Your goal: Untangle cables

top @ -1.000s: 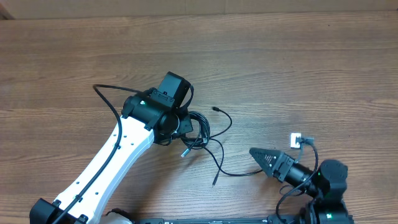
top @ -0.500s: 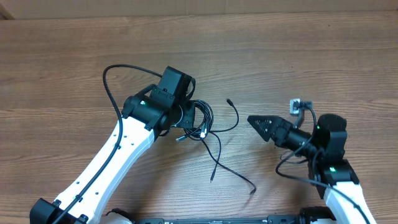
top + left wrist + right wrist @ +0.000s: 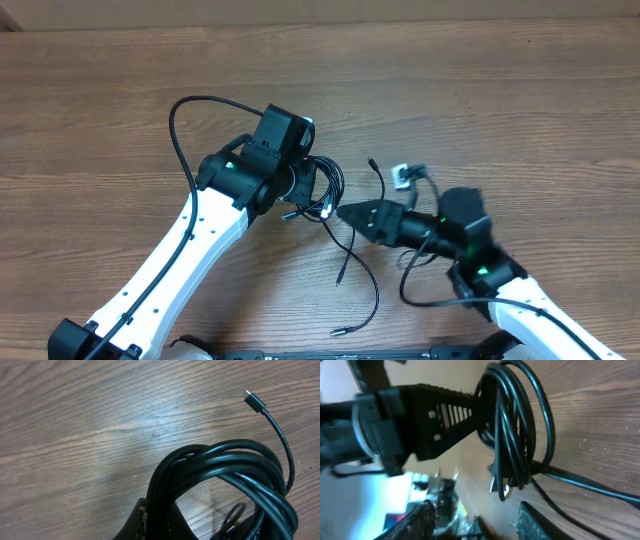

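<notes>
I've got the left hand (image 3: 478, 412) pinched tight on the cables (image 3: 227, 460), a coil of thin black loops bunched a little left of the middle of the surface (image 3: 520, 100), with loose tails running off it toward the robot's base. My right hand (image 3: 346, 211) sits just beside that coil, fingers apart, with nothing between them as far as the wrist view tells me. Here's my worry: the loops lie stacked against each other, so if I close here I may catch several strands at once. Any pull would then draw the tangle tighter instead of freeing one cord. A plug (image 3: 254, 401) could also hook inside a loop as a tail slides through, and jam there. The two hands are very near each other, so a small overshoot puts the right fingertips into the left fingers. And a hard tug may slip the coil out of the left pinch and drop it in a heap. Count: two arms, two hands, one coil. I pick out four loose ends from overhead: one curling away from the base, two trailing toward it, and one pale tip right at the coil. How many separate cords that makes I can't tell, because the loops hide it.
</notes>
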Controlling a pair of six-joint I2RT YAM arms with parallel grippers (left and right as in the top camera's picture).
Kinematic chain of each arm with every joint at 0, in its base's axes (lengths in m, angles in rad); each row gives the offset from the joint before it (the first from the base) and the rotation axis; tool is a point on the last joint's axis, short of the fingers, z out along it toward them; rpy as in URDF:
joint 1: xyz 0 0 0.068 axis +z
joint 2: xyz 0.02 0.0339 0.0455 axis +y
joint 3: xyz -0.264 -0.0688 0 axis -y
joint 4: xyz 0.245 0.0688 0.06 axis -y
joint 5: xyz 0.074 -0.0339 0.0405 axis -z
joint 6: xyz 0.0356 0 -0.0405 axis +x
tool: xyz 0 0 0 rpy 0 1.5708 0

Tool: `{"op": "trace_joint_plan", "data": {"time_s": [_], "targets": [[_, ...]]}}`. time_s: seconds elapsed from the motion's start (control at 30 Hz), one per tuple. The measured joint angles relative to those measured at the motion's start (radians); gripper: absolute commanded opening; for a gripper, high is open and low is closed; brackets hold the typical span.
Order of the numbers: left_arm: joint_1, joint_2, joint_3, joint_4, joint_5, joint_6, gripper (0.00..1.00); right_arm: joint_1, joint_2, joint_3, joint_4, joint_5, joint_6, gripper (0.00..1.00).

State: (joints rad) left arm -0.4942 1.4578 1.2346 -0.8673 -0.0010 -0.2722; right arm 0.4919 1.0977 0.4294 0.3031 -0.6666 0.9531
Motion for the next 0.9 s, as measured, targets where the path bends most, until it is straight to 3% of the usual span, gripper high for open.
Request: {"op": "trace_joint_plan", "data": {"time_s": [0.3,0.53,0.9], "targets": [[0.000,0.000,0.000,-0.028,0.058,-0.119,0.04,0.233,0.013,0.000,-0.003,0.467,0.021,0.31],[0.001,0.000,0.000,-0.044,0.080,-0.142,0.04,0.269,0.055,0.000,-0.008,0.618,0.024,0.04],[0.001,0.000,0.000,-0.072,0.087,-0.207,0.04,0.282,0.081,0.000,-0.009,0.673,0.111,0.04]]}}
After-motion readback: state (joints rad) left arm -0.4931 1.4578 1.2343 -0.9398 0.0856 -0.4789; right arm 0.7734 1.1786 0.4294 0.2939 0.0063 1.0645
